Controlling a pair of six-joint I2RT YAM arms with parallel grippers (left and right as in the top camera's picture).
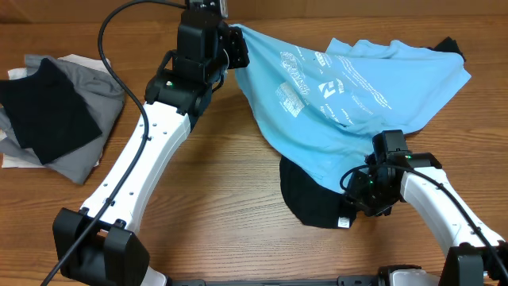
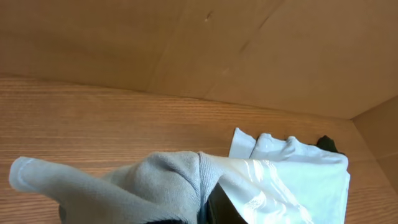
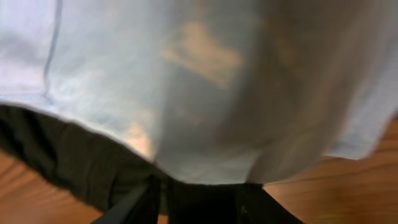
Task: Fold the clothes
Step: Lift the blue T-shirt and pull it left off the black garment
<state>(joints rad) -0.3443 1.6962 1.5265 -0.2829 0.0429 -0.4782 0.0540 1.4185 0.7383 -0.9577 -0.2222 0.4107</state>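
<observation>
The clothes are a light-blue T-shirt (image 1: 357, 87) with small white print, spread across the far right of the table, and a black garment (image 1: 309, 199) lying partly under it. My left gripper (image 1: 235, 46) is shut on the shirt's far-left corner; in the left wrist view the bunched blue cloth (image 2: 155, 180) wraps over its jaws (image 2: 200, 214). My right gripper (image 1: 388, 140) sits at the shirt's near hem. In the right wrist view the hem (image 3: 186, 81) hangs over its fingertips (image 3: 199, 199), which stand apart, dark between them. The black garment (image 3: 56, 155) shows to their left.
A pile of black, grey and white clothes (image 1: 48, 119) lies at the left edge of the wooden table (image 1: 214, 199). A cardboard wall (image 2: 249, 43) runs along the far side behind the left gripper.
</observation>
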